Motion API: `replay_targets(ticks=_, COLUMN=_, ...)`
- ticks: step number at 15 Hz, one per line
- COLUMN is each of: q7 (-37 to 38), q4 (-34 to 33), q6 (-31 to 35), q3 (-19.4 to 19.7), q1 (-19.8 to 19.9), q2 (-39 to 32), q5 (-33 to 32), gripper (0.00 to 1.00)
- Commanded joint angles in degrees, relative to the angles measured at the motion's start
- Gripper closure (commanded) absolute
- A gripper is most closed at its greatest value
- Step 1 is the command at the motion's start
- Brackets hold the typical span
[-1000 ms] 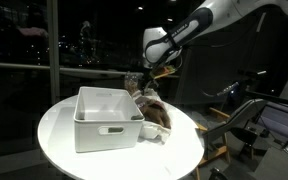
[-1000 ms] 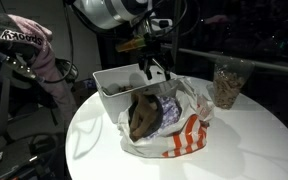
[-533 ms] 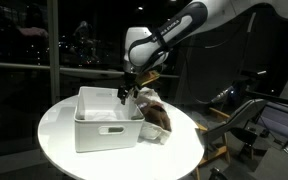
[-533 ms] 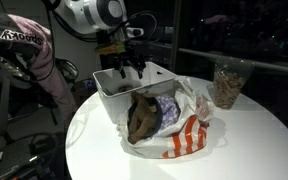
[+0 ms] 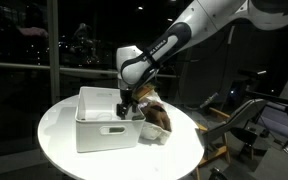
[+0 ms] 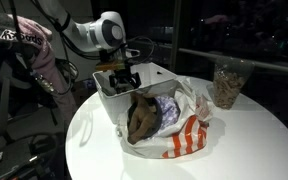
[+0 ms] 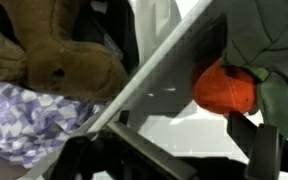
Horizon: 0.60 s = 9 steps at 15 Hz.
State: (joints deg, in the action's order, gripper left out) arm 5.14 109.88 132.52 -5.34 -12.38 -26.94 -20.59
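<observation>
Changing: my pincer [image 5: 124, 103] has swung left, off the plush toy [image 5: 156, 116], and come down to the white bin [image 5: 99, 128].
Pincer: jaws spread wide, nothing held, low over the bin's toy-side rim.
Bin: on the round table [image 5: 59, 146], left of the toy; long axis runs front to back, open top up.
Inside: orange thing [image 7: 226, 88] beside green cloth [image 7: 276, 40].
Writing: white letters on the pink garment [image 6: 39, 50], too blurred to read.

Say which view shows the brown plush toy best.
An exterior view shows the brown plush toy large and unblocked, beside the white bin. In an exterior view with the bin foremost, the toy looks small; the wrist view crops it.
</observation>
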Motion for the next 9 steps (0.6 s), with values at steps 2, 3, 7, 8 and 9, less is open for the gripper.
replay_targets(ticks=2, q7=-1.25, q4=-4.64, q6=-7.77, q3=0.12, q1=-1.31, q2=-3.25, q5=1.7, gripper=0.0)
replay_targets(ticks=3, q7=-1.56, q4=-5.3, q6=-9.19, q3=-0.1, q1=-1.19, q2=-3.95, q5=2.41, gripper=0.0)
replay_targets(ticks=7, q7=-5.52, q4=-7.63, q6=-11.22, q3=-1.88, q1=-0.13, q2=-6.41, q5=7.36, gripper=0.0)
replay_targets(ticks=8, q7=-6.4, q4=-8.1, q6=-11.15, q3=-2.19, q1=0.05, q2=-7.18, q5=8.58, gripper=0.0)
replay_targets(ticks=9, q7=-7.28, q4=-8.43, q6=-10.86, q3=-2.52, q1=0.35, q2=-7.93, q5=9.98, gripper=0.0)
